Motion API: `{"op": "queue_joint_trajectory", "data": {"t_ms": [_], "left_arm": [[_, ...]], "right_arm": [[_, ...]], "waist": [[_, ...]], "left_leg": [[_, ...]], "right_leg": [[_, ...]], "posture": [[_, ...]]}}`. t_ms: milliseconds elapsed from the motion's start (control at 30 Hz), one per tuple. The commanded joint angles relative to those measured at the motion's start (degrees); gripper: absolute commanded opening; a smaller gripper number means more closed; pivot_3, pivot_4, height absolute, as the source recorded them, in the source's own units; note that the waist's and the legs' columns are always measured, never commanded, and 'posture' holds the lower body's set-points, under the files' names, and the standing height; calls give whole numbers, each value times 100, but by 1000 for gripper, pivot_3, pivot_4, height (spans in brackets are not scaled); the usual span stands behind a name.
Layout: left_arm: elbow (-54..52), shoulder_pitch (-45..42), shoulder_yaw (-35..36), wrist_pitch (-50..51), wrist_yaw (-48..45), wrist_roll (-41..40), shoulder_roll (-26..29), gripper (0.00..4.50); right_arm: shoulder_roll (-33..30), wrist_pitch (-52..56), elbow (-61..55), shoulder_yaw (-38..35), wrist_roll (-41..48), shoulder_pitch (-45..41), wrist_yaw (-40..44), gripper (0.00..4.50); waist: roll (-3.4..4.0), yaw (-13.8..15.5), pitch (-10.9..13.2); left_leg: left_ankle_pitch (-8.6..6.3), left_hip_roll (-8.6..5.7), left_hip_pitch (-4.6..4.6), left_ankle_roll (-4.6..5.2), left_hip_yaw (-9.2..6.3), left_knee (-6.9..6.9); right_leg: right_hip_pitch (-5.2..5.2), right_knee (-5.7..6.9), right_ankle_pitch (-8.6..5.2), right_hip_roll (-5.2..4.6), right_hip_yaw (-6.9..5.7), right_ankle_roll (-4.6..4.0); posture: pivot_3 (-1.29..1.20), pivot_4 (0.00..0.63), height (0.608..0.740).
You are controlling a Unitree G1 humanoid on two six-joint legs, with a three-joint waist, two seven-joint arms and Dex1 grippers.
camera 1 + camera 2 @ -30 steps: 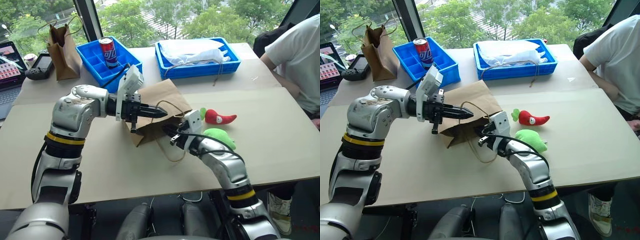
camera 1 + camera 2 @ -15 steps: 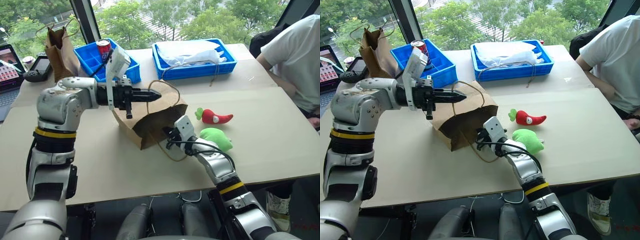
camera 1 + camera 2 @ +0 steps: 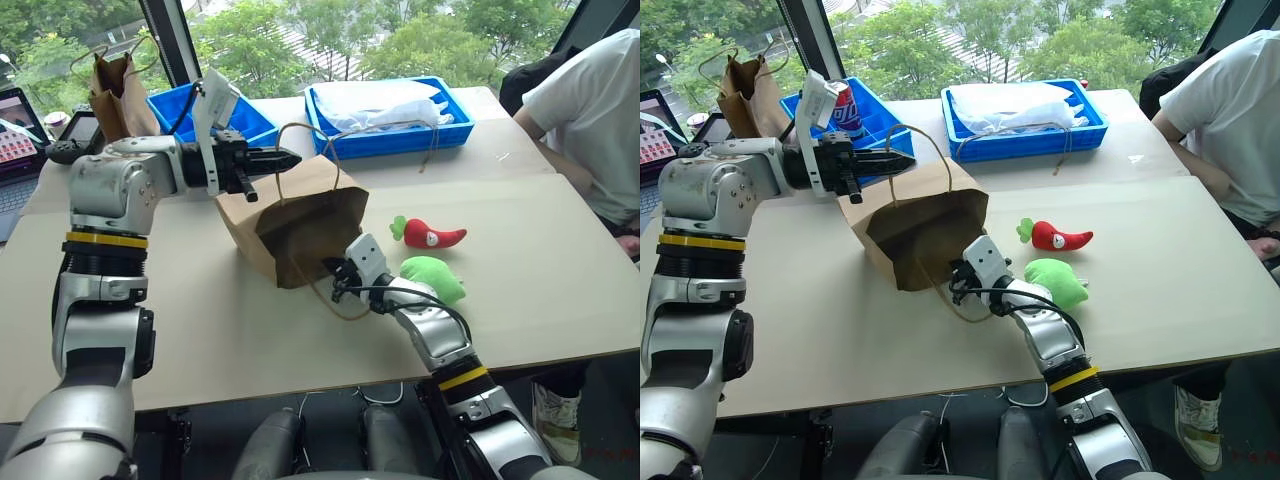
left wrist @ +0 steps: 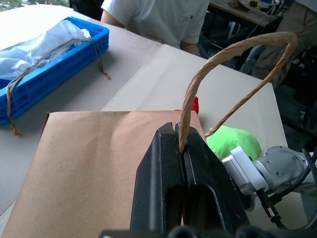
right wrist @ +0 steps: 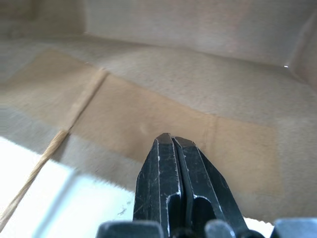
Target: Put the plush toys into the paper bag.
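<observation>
Light-brown kraft paper makes up the paper bag [image 3: 285, 222], which stands tilted near the middle of the worktop [image 3: 560, 290] with its mouth gaping toward the robot's right. The left gripper [image 3: 290, 158] has its fingers clenched on one twisted loop handle [image 4: 233, 69] of the bag, pinching the cord partway up the loop and holding that side up off the surface. The right gripper [image 3: 958, 280] sits low at the bag's mouth, its fingers [image 5: 173, 163] pressed together; the right wrist view shows their tips over the bag's lower inner wall, but whether any paper is pinched between them cannot be told. The second loop handle [image 3: 335, 305] lies slack on the worktop beside the right gripper.

Both plush toys lie outside the bag, on the worktop just to its right: the red chili pepper [image 3: 435, 235] farther from the robot, and the light-green lump [image 3: 435, 278] nearer, close beside the right forearm.

At the far side stand a compartmented blue tray [image 3: 172, 108], a blue bin [image 3: 395, 135] holding a white cloth bundle [image 3: 385, 102], and a narrower darker paper bag [image 3: 115, 95]. A person in a white shirt [image 3: 590, 110] sits at the far right
</observation>
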Motion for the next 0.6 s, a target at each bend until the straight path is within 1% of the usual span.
{"op": "queue_joint_trajectory", "data": {"t_ms": [33,100,133,167,233,267,300,333,400,433,533,600], "left_arm": [[-212,-134,206,219,47,-252,-75,0],[-424,-31,84,302,-186,-345,-22,0],[-488,2,45,351,-272,-383,-14,0],[-523,20,27,383,-317,-402,-15,0],[-514,16,2,395,-389,-425,-32,0],[-493,10,16,394,-387,-439,-51,0],[-456,1,28,385,-375,-441,-73,0],[-430,-1,33,373,-368,-434,-88,0],[-414,11,24,351,-369,-418,-108,0],[-420,19,22,351,-370,-419,-115,0],[-456,33,32,400,-406,-465,-134,0],[-496,63,11,434,-462,-497,-135,0]], "right_arm": [[29,384,-947,-239,517,116,284,37],[-110,797,-1504,-369,744,35,441,37],[-303,1073,-1770,-405,793,-82,568,37],[-448,1277,-1944,-422,822,-162,646,37],[-908,1966,-2479,-697,1227,-455,922,37],[-1196,2429,-2765,-937,1584,-606,1105,305],[-1462,2754,-2966,-1105,1812,-715,1267,602],[-1762,3016,-3098,-1215,1917,-791,1385,811],[-2491,3415,-3282,-1383,1990,-838,1631,1420],[-2828,3604,-3348,-1523,2034,-807,1721,1796],[-3666,4109,-3508,-1879,2262,-404,1941,2794],[-3899,4211,-3528,-1953,2281,67,1939,3643]], "waist": [[0,-3,0],[0,-13,0],[0,-19,0],[0,-23,1],[0,-21,1],[0,-15,1],[1,-5,2],[1,12,2],[-1,37,1],[0,58,1],[-2,89,3],[-4,96,2]], "left_leg": [[1,0,-10,-1,0,0],[5,0,-30,-7,0,1],[10,0,-44,-14,0,4],[32,0,-46,-50,0,5],[31,-1,-47,-49,0,5],[24,-1,-46,-37,0,5],[4,0,-44,-5,0,5],[2,0,-45,-1,0,5],[0,1,-44,1,-2,5],[-1,2,-43,3,-2,5],[-4,-3,-55,9,-1,7],[-7,-8,-58,14,1,10]], "right_leg": [[-3,1,0,0,1,0],[-21,5,1,0,1,-1],[-32,7,1,0,2,-1],[-33,8,1,0,2,-2],[-30,4,1,-1,1,-2],[-29,2,1,-1,0,-1],[-27,2,1,-1,-2,-1],[-28,1,1,-1,-1,-1],[-23,-4,1,-1,-8,-1],[-21,-5,1,0,-10,-2],[-22,-14,1,-7,-11,-1],[-22,-16,1,-15,-9,-1]], "posture": [[0,150,740],[0,150,740],[0,150,740],[0,150,740],[0,150,740],[0,150,740],[0,150,740],[0,150,740],[0,150,740],[0,150,740],[0,150,740],[0,150,740]]}}
